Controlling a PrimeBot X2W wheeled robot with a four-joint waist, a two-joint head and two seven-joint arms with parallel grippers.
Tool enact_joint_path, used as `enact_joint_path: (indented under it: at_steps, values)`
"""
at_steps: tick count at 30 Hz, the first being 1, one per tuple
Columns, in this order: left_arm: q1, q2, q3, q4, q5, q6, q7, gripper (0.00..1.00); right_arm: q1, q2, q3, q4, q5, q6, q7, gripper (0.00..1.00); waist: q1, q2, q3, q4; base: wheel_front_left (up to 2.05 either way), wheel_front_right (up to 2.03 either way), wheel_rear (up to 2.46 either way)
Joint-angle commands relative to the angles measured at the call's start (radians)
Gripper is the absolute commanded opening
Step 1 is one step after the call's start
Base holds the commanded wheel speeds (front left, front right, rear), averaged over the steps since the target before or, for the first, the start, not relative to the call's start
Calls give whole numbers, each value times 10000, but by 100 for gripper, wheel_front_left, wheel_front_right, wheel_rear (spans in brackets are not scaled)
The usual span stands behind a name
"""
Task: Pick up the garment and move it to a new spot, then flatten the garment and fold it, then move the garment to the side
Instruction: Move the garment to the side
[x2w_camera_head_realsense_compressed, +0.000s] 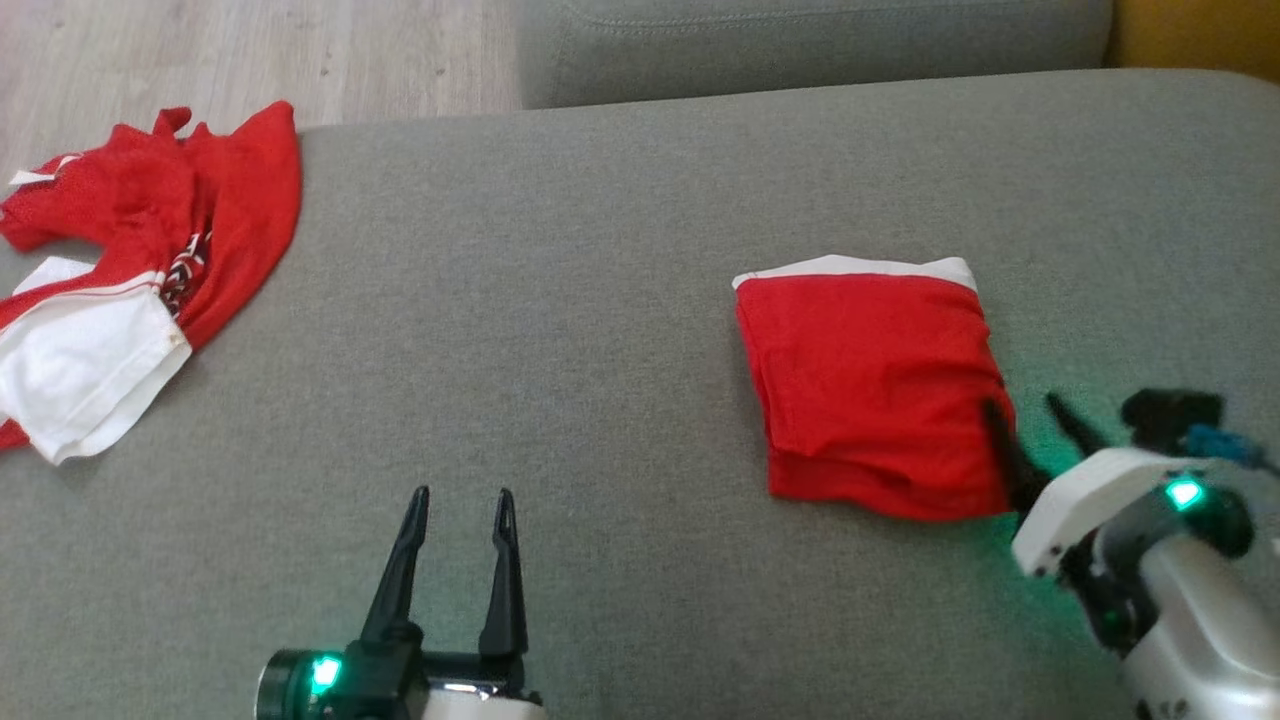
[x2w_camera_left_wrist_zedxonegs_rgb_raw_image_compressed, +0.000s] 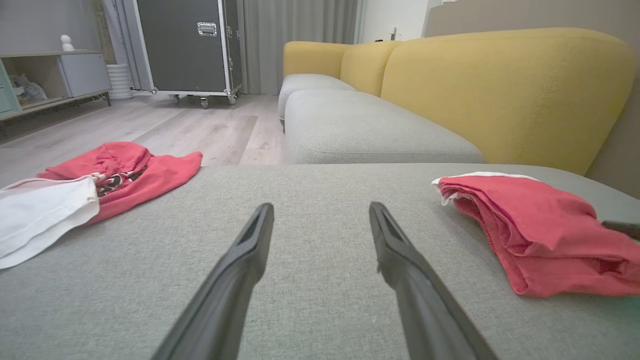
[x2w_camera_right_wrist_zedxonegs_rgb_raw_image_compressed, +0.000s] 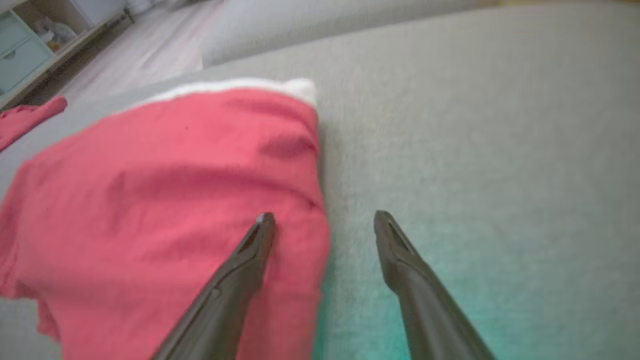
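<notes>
The folded red garment (x2w_camera_head_realsense_compressed: 875, 390), seemingly soft, light and apt to slump apart, lay on the grey sofa cushion (x2w_camera_head_realsense_compressed: 600, 300), the right tool (x2w_camera_head_realsense_compressed: 1021, 403) released astride its right edge, probably the best place to pinch all layers, the left tool (x2w_camera_head_realsense_compressed: 463, 494) released well to its left.

Soft, matt cloth makes up the folded red garment (x2w_camera_head_realsense_compressed: 880, 390), white-banded at one edge, on a grey sofa seat (x2w_camera_head_realsense_compressed: 560, 330) of coarse woven fabric. The crumpled red-and-white garment (x2w_camera_head_realsense_compressed: 150, 260) shows a mesh-like texture in places. The left claw (x2w_camera_head_realsense_compressed: 463, 492) and right claw (x2w_camera_head_realsense_compressed: 1020, 402) look like dark matt plastic; the right wrist shell (x2w_camera_head_realsense_compressed: 1080, 490) is smooth, glossy white. The floor (x2w_camera_head_realsense_compressed: 250, 60) is pale wood-grain plank.
</notes>
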Motion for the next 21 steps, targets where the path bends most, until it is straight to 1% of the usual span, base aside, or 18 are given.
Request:
enact_joint_path:
  at_steps: [1,2,3,6,10,13,16,21]
  values:
    - [-407,-73,194,-327,68,139,-53,100,-220,-76,507,-22,356,-7,196,94,-1,0,110,36,0,0,0]
    - [-440,-73,176,-331,85,174,-53,100,-254,-63,695,70,582,-7,250,48,-1,0,169,27,0,0,0]
    - [-467,-73,168,-337,101,208,-53,100,-288,-48,862,114,828,-7,229,0,-1,0,221,0,0,0,0]
    - [-503,-73,167,-345,128,257,-53,100,-364,-90,1150,141,1230,-7,6,0,-1,0,330,-104,0,0,0]
    - [-696,-73,176,-529,403,326,-53,100,-655,-528,1620,192,1553,-7,-536,0,-1,0,632,-471,0,0,0]
    - [-927,-73,205,-909,844,458,-53,100,-1056,-1094,1857,207,1608,-7,-868,0,-1,0,966,-841,0,0,0]
    - [-1181,-74,215,-1229,1079,546,-53,100,-1614,-1825,1984,285,1635,-7,-975,0,-1,0,1446,-1230,0,0,0]
    - [-1780,-70,126,-1308,1366,397,-53,100,-2669,-3043,1968,560,1799,-7,-1014,0,-1,0,2343,-1696,0,0,0]
